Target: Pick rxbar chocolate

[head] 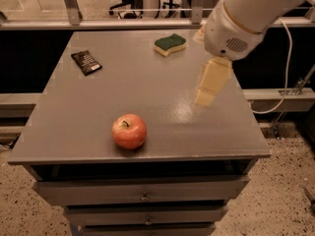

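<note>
The desk (74, 132) is a grey cabinet with a flat top and a stack of drawers (98, 191) below its front edge. The chocolate bar (86, 62), a small flat black wrapper with faint white print, lies on the far left part of the top, turned at a slant to the desk's edges. Nothing touches it.

A green-and-yellow sponge (170, 44) sits near the far edge, about midway across and well apart from the bar. A red apple (129, 131) stands stem-up near the front edge, a little left of centre and well apart from both.

The robot's white arm (246, 14) reaches in from the upper right. Its cream-coloured claw (209, 85) hangs down over the right part of the desk, above the surface and holding nothing. It is to the right of the sponge and far across the top from the bar. From this angle I cannot tell whether the claw is apart or together.

A pale cable (288, 58) loops down behind the arm on the right. A metal rail (98, 23) runs along the back of the desk.
</note>
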Robot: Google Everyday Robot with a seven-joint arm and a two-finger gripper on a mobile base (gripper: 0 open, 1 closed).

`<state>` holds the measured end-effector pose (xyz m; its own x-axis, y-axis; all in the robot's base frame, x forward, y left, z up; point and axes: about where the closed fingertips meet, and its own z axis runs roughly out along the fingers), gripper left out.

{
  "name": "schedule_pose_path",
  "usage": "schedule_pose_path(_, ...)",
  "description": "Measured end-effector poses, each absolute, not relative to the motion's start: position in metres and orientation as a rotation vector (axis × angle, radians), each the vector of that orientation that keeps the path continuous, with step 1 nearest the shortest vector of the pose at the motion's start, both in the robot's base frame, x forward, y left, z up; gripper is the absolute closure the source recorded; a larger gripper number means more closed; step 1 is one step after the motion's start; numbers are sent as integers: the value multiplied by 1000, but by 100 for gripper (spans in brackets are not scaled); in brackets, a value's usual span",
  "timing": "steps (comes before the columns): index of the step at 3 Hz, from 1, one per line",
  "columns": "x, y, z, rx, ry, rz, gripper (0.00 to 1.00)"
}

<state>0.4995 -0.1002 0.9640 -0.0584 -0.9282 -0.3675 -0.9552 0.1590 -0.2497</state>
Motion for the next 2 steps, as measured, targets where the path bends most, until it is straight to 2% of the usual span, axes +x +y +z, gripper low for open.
schedule_pose_path(1, 537, -20, 966, -1794, 1869, 188, 0)
schedule_pose_path(2, 539, -19, 967, -1782, 1871, 184, 0)
